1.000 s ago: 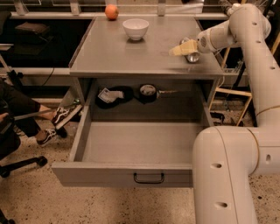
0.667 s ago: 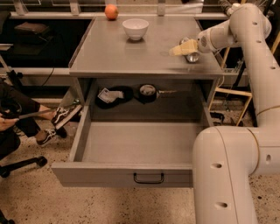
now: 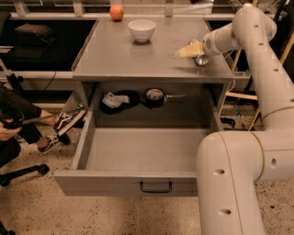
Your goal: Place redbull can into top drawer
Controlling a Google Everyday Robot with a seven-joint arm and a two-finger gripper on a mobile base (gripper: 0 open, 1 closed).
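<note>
The redbull can shows as a small shiny silver shape on the right part of the grey tabletop, partly hidden by my wrist. My gripper hovers low over the tabletop right over the can, pointing left. I cannot tell whether it touches the can. The top drawer is pulled wide open toward the camera. Its black bar handle sits at the centre of the front panel. Black items lie in the back of the drawer.
A white bowl and an orange fruit stand at the back of the tabletop. Black objects and a round black item lie in the shaded back part of the drawer. A seated person's legs and shoes are at the left.
</note>
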